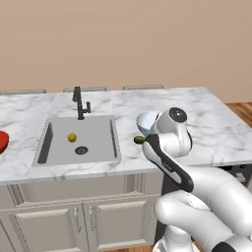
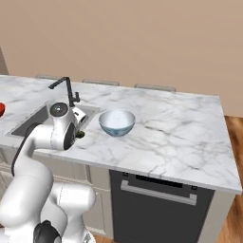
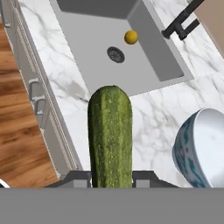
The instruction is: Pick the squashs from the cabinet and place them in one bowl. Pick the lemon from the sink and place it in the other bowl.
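My gripper (image 3: 111, 178) is shut on one dark green squash (image 3: 110, 135), which sticks out lengthwise from between the fingers. It hangs over the marble counter between the sink (image 3: 144, 65) and the pale blue-white bowl (image 3: 203, 146). The squash's tip (image 1: 140, 140) pokes out beside the wrist, just left of the pale bowl (image 1: 146, 122). A lemon (image 1: 72, 138) lies in the sink basin near the drain. The red bowl (image 1: 2, 141) sits at the counter's far left edge. The other squash and the wall cabinet are out of view.
A black faucet (image 1: 79, 103) stands behind the sink. Base cabinet doors (image 1: 64, 221) and a dark dishwasher front (image 2: 156, 199) run below the counter's front edge. Wooden floor (image 3: 22, 131) lies beyond that edge. Bare marble (image 2: 180, 128) stretches right of the pale bowl.
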